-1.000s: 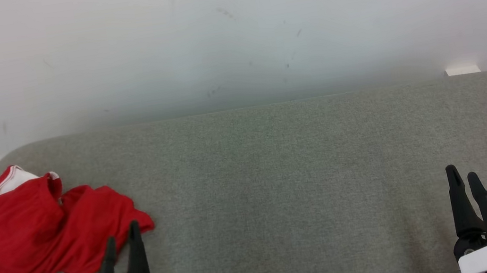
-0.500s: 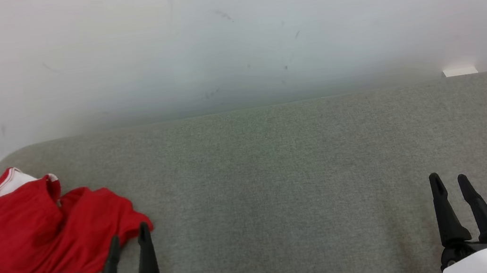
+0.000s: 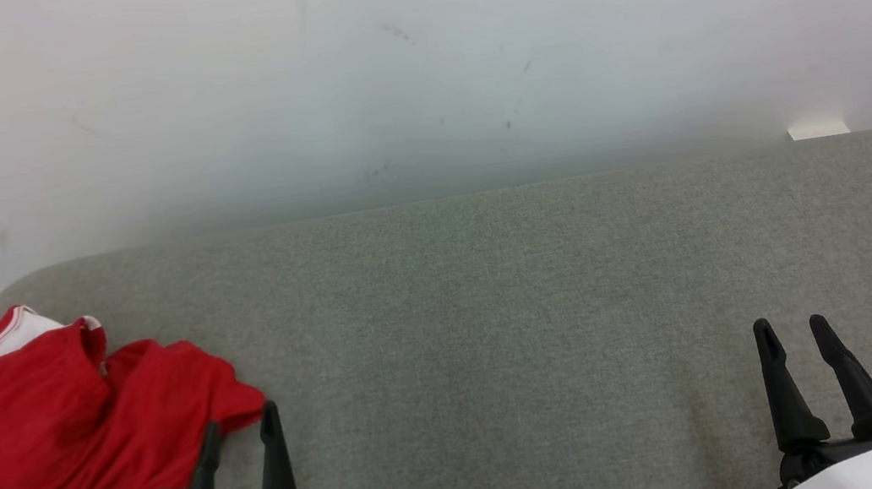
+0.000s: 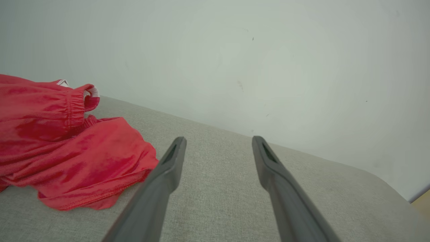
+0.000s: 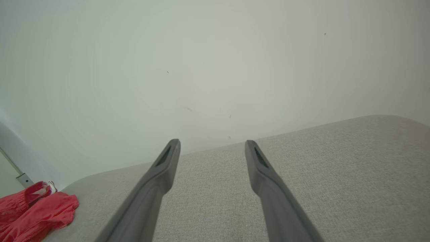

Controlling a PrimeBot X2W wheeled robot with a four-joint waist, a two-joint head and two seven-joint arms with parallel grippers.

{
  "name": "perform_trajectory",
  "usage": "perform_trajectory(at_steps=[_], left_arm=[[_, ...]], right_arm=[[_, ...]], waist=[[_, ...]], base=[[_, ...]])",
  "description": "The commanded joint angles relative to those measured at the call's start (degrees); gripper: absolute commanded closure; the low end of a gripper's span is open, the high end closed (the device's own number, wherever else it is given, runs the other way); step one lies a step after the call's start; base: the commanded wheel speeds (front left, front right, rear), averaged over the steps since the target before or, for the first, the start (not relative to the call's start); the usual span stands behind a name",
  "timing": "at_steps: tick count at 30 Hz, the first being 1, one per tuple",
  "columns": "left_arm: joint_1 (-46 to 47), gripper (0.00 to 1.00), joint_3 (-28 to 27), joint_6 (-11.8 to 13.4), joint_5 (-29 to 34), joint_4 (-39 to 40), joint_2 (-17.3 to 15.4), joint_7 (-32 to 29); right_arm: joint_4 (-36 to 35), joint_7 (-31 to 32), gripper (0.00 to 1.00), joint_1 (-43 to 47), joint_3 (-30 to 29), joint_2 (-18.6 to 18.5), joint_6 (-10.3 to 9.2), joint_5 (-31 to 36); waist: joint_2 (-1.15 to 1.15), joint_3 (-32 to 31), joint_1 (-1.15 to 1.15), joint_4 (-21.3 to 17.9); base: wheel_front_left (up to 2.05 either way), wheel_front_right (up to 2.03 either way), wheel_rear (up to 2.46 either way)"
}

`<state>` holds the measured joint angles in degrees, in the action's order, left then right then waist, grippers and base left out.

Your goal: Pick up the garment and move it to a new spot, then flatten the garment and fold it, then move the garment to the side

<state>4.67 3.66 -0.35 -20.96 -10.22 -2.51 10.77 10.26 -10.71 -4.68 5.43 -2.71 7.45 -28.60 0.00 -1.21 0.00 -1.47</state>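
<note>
A pale wall (image 3: 409, 52) rises beyond both claws, and beneath them spreads the grey padded surface (image 3: 497, 313). The red garment (image 3: 42, 419) lies crumpled on that surface to the left of the left claw (image 3: 239, 419), its nearest corner just beside that claw's left finger; whether cloth and finger touch cannot be told. For the right claw (image 3: 789, 324) the garment lies far off to the left, well apart. Both claws are released, fingers spread with nothing between them. The head view takes in the two claws together, the white trim (image 3: 13, 334) along the garment's edge farthest from the left claw, and a small white block (image 3: 818, 129) past the surface's far edge, ahead of the right claw. The left wrist view comes close enough to give the gathered elastic waistband (image 4: 72, 111) and the stitched hem nearest the finger. The right wrist view reduces the garment to a small red heap low at its left edge, with bare grey cloth under the fingers. Against a second ago, the left claw has slid to the right in the head view, so less red cloth lies behind its fingertips, and the right claw has slid to the left, toward the middle. The head camera has drifted a little as well. The garment's folds lie as they did, and both claws stand as wide as before.
</note>
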Motion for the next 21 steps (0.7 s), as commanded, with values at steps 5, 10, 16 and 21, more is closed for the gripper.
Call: perform_trajectory(at_steps=[5,10,16,21], left_arm=[[0.0,0.00,0.5,0.6,3.3,0.2,-0.5,1.0],[0.1,0.00,1.0,1.1,5.5,0.4,-0.5,1.7],[0.0,0.00,1.5,1.5,7.5,0.5,-0.5,2.3],[0.0,0.00,1.8,1.8,9.5,0.5,-0.5,2.9]], right_arm=[[-0.7,-1.1,0.00,-0.4,0.6,-0.2,0.05,3.0],[-0.7,-1.6,0.00,0.1,1.2,-0.2,0.05,5.3],[-0.7,-2.4,0.00,0.1,1.4,-0.2,0.05,7.6],[-0.8,-3.0,0.00,0.2,1.5,-0.3,0.05,9.3]], waist=[[0.00,-0.1,0.00,0.0],[0.00,-0.2,0.00,0.0],[0.00,-0.2,0.00,-0.1],[0.00,-0.3,0.00,-0.1]], base=[[0.00,0.00,0.00],[0.00,0.00,0.00],[0.00,0.00,0.00],[0.00,0.00,0.00]])
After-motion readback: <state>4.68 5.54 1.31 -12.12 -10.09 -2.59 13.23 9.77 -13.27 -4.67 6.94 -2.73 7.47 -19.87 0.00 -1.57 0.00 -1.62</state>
